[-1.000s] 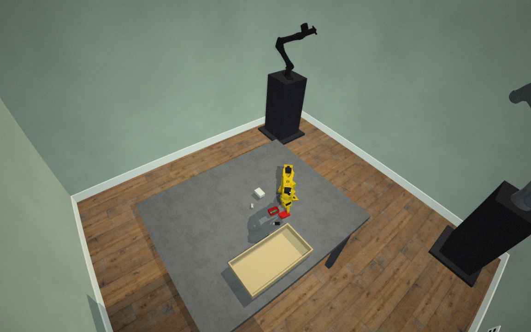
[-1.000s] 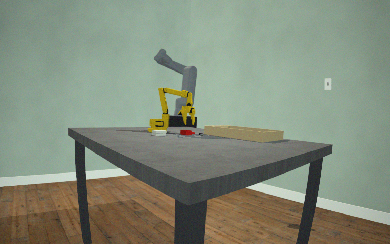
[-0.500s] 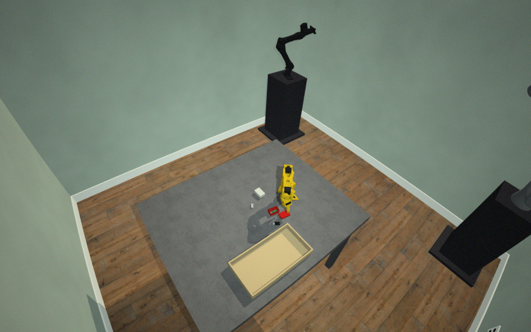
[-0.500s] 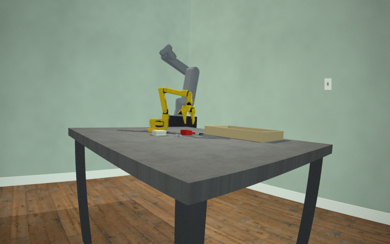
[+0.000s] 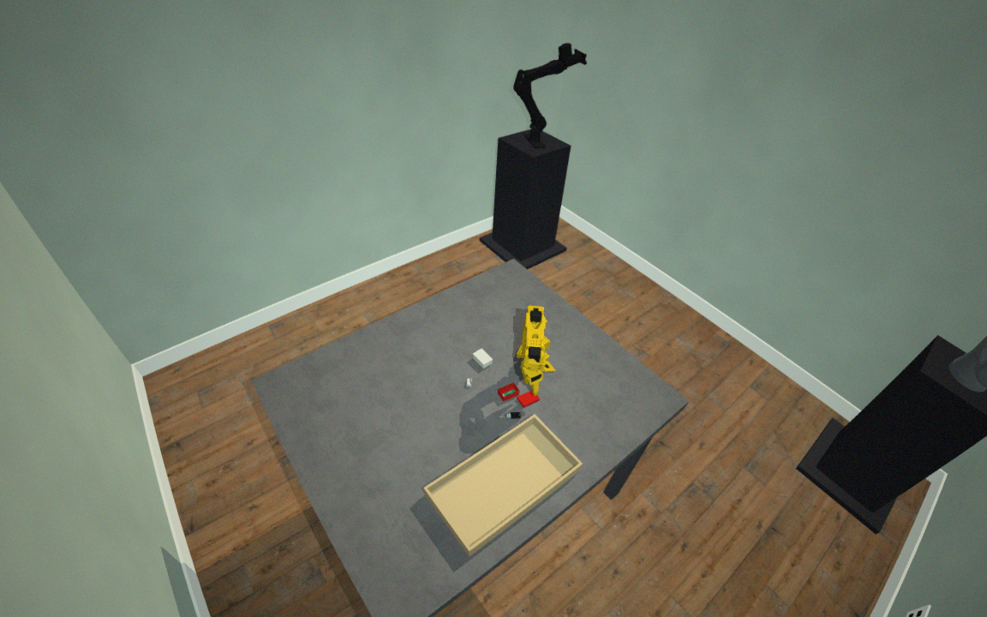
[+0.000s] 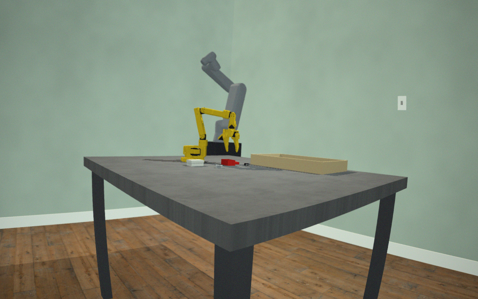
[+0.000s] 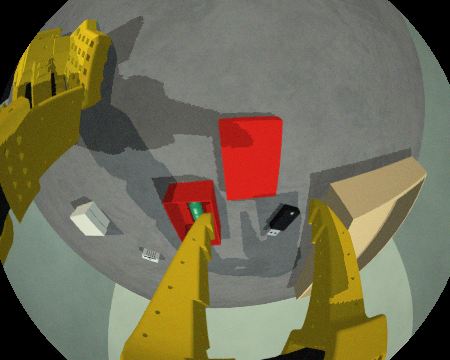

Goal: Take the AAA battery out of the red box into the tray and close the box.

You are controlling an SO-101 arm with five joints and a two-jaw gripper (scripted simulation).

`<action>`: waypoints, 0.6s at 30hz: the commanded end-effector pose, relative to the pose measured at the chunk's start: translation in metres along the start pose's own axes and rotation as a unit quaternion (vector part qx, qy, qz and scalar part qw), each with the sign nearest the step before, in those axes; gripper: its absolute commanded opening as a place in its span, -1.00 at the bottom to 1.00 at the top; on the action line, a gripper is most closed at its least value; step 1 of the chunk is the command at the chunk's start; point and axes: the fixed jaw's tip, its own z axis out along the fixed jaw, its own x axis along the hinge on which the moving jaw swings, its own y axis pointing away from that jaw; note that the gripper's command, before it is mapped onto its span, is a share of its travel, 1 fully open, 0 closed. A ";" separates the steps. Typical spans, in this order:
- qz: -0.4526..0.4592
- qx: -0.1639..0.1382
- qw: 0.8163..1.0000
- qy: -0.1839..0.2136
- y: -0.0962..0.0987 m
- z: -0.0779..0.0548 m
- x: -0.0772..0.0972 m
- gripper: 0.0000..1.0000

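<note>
1. Top: the green battery (image 5: 508, 392) (image 7: 195, 210) lies in the open red box base (image 5: 502, 396) (image 6: 228, 162) (image 7: 190, 192); the tray (image 5: 447, 522) (image 6: 288, 162) (image 7: 380, 184) sits along the counter's (image 5: 374, 429) (image 6: 233, 193) (image 7: 335, 60) lower-right edge.
2. Exterior: the gripper (image 6: 232, 150) (image 7: 261, 207) hangs above the counter, fingers partly open, holding nothing.
3. Wrist: the red lid (image 7: 252, 159) (image 5: 528, 398) (image 6: 236, 163) lies beside the base.

The gray table (image 5: 374, 429) (image 6: 203, 189) (image 7: 335, 65) carries the tray (image 5: 447, 524) (image 6: 296, 164) (image 7: 385, 187), red box (image 5: 499, 394) (image 6: 228, 162) (image 7: 192, 192), its lid (image 5: 529, 398) (image 6: 236, 163) (image 7: 252, 160).

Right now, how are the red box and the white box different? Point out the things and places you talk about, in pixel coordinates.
The red box (image 5: 503, 396) (image 6: 228, 162) (image 7: 191, 192) is red, but the white box (image 5: 481, 358) (image 6: 195, 162) (image 7: 90, 219) is white. The red box is open at the top, with a green battery (image 5: 508, 392) (image 7: 196, 210) showing inside, while the white box is closed, so its inside is hidden. Both sit on the table (image 5: 374, 429) (image 6: 233, 193) (image 7: 305, 55).
</note>
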 end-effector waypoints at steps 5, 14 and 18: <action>0.001 0.026 1.000 0.016 -0.009 -0.015 0.004 -0.42; 0.001 0.026 1.000 0.016 -0.010 -0.017 0.005 -0.42; 0.001 0.026 1.000 0.016 -0.010 -0.017 0.005 -0.42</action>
